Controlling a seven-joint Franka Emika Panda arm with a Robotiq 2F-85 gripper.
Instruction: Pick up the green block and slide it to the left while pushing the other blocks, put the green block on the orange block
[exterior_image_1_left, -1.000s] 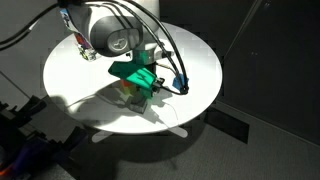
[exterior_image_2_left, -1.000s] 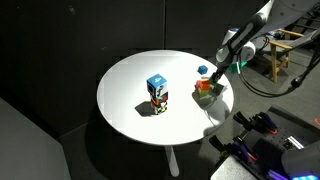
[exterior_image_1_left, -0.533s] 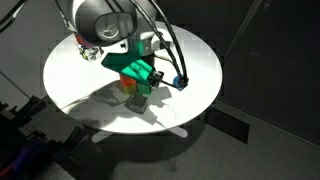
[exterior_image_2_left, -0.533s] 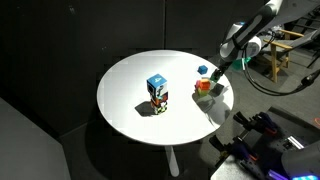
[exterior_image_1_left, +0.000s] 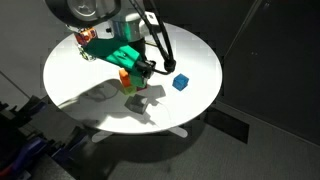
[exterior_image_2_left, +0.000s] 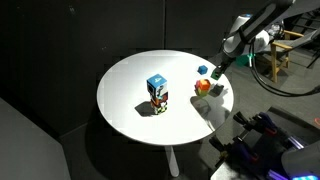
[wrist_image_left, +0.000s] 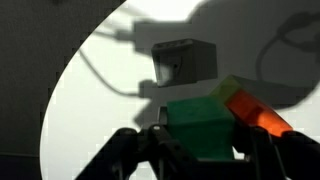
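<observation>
In the wrist view the green block (wrist_image_left: 200, 122) sits between my gripper's (wrist_image_left: 201, 140) dark fingers, which touch both its sides. The orange block (wrist_image_left: 258, 113) lies to the green block's right, lower down and apart from it. A grey block (wrist_image_left: 183, 62) stands apart on the table beyond them. In both exterior views the gripper (exterior_image_1_left: 141, 69) (exterior_image_2_left: 217, 68) is beside and higher than the orange block (exterior_image_1_left: 125, 78) (exterior_image_2_left: 203, 87) near the table's edge, and it holds the green block. The blue block (exterior_image_1_left: 180, 82) (exterior_image_2_left: 203, 71) stands free beside them.
The blocks are on a round white table (exterior_image_1_left: 70, 80) (exterior_image_2_left: 125, 100) with dark floor all round. A larger patterned cube (exterior_image_2_left: 157, 92) (exterior_image_1_left: 82, 40) stands near the table's middle. Cables hang from the arm above the blocks.
The arm and gripper have moved up and to the left in an exterior view. This uncovered the blue block. The blue block and the patterned cube have not moved.
</observation>
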